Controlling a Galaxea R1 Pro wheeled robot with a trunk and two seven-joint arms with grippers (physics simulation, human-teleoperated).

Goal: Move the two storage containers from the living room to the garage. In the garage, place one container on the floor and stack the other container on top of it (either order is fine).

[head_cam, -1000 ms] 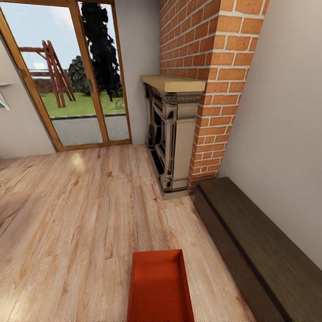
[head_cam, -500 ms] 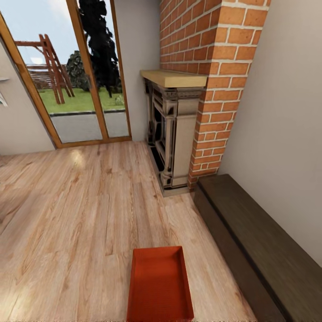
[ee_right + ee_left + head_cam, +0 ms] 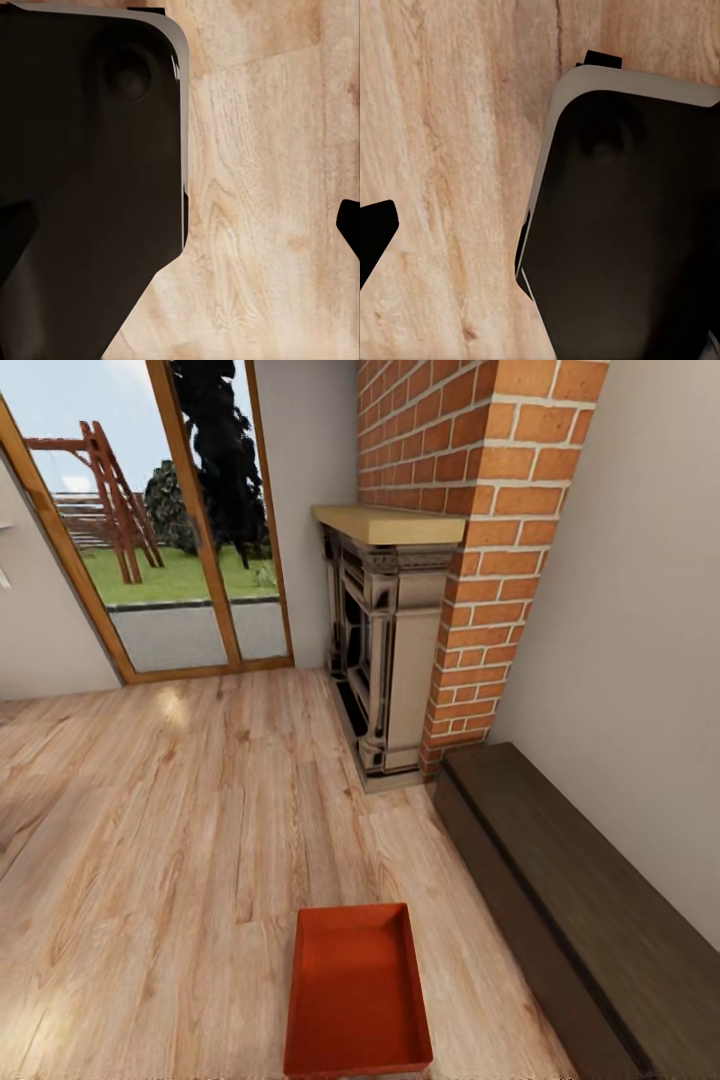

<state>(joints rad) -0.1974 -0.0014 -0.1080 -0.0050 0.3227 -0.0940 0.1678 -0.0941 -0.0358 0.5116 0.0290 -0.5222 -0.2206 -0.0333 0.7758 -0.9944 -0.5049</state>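
Storage container point(image 3: 357, 990), orange-red and open-topped, lay nearest on the pale plank floor point(image 3: 170, 840) of the living room. A dark low bench point(image 3: 580, 900) ran along the right wall. Farther off stood a brick fireplace point(image 3: 400, 640), and glass doors point(image 3: 170, 530) at far left. Both pincers stood open.

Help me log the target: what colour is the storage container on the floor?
Orange-red, plain walls; the storage container shows best in the head view.
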